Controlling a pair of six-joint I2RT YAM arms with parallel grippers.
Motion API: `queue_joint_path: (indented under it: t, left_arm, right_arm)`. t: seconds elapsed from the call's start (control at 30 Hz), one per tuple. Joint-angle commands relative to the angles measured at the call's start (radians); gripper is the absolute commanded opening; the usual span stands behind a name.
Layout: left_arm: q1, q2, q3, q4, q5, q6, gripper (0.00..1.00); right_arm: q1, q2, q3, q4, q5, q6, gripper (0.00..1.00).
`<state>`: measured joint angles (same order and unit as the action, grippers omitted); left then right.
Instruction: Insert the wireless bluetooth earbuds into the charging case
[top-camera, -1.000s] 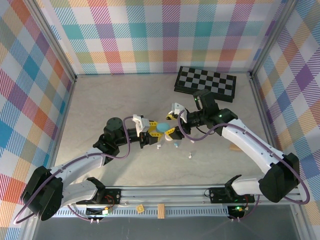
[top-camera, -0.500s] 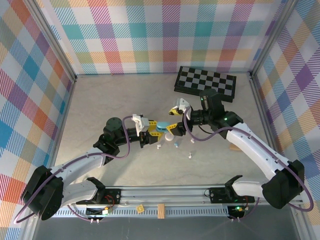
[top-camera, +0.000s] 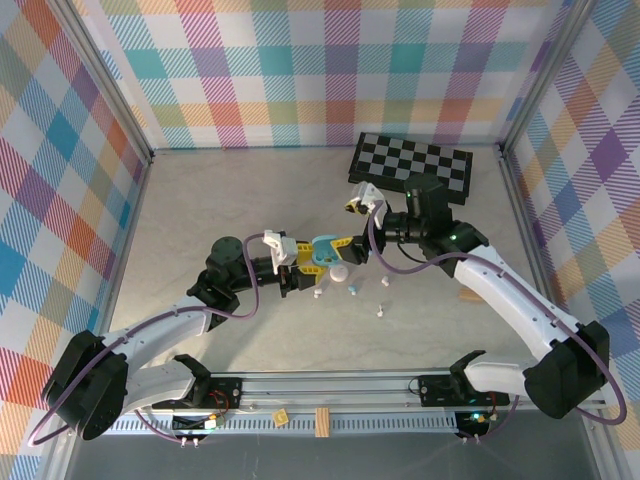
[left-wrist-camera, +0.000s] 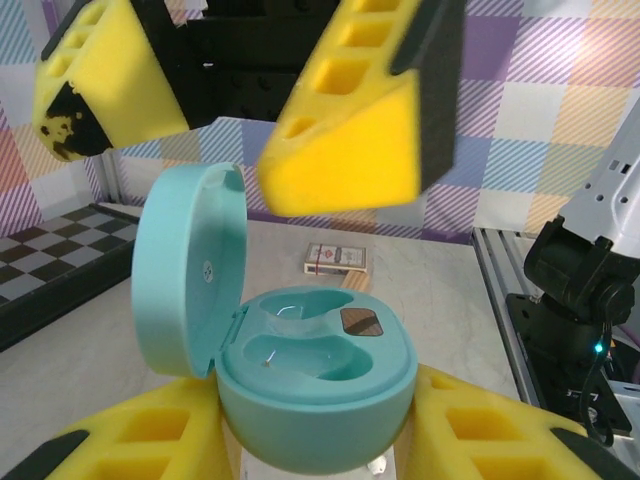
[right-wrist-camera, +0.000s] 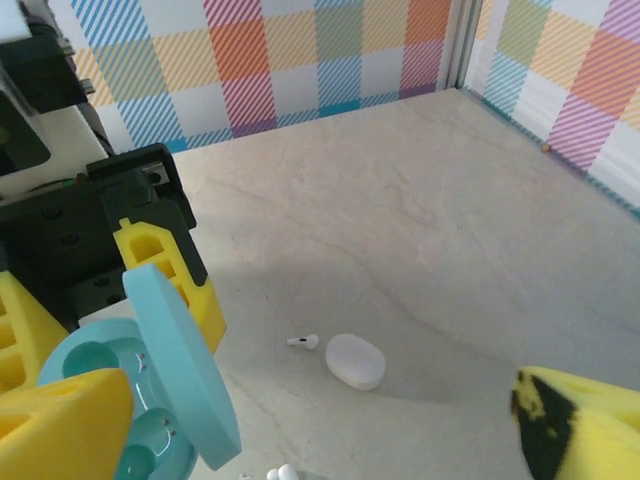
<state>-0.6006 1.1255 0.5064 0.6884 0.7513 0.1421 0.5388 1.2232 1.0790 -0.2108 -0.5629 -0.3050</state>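
Note:
My left gripper is shut on the teal charging case, held above the table with its lid swung up toward the back. Both sockets inside look empty. My right gripper hangs open just beyond and above the case, its yellow fingers spread wide and holding nothing. On the table below lie a white earbud, a closed white case beside it, and more white earbuds near the teal case. In the top view, small earbuds are scattered around the white case.
A folded chessboard lies at the back right. A card deck and a small wooden block sit on the table to the right. The metal rail runs along the near edge, with plaid walls around.
My right gripper has drawn back up and to the right from the case and spread its jaws wide. The teal case's lid now stands open. The left gripper has stayed put.

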Motion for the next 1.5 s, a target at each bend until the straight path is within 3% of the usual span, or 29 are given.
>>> queue_joint_path:
  t: [0.0, 0.27, 0.4, 0.57, 0.77, 1.23, 1.47]
  left_arm:
    - [-0.008, 0.015, -0.018, 0.082, 0.025, -0.017, 0.37]
    - [0.001, 0.049, -0.022, 0.151, 0.030, -0.050, 0.37]
    - [0.004, 0.054, -0.020, 0.174, 0.040, -0.066, 0.37]
    - [0.004, 0.034, -0.017, 0.174, 0.052, -0.078, 0.37]
    - [0.005, 0.016, -0.020, 0.166, 0.056, -0.078, 0.37]
    - [0.005, 0.001, -0.031, 0.168, 0.048, -0.085, 0.37]
    - [0.005, -0.019, -0.046, 0.169, 0.037, -0.080, 0.37]
  right_arm:
    - [-0.023, -0.075, -0.028, 0.092, -0.066, 0.085, 0.99]
    - [-0.171, -0.178, -0.122, 0.202, -0.020, 0.433, 0.99]
    - [-0.258, -0.161, -0.141, 0.145, 0.060, 0.608, 0.99]
    - [-0.284, -0.097, -0.196, 0.073, 0.171, 0.721, 0.99]
    - [-0.294, 0.063, -0.165, -0.057, 0.173, 0.708, 0.94]
    - [-0.300, 0.423, -0.028, -0.088, 0.064, 0.664, 0.73]
    - [-0.264, 0.453, -0.056, -0.079, -0.037, 0.672, 0.72]
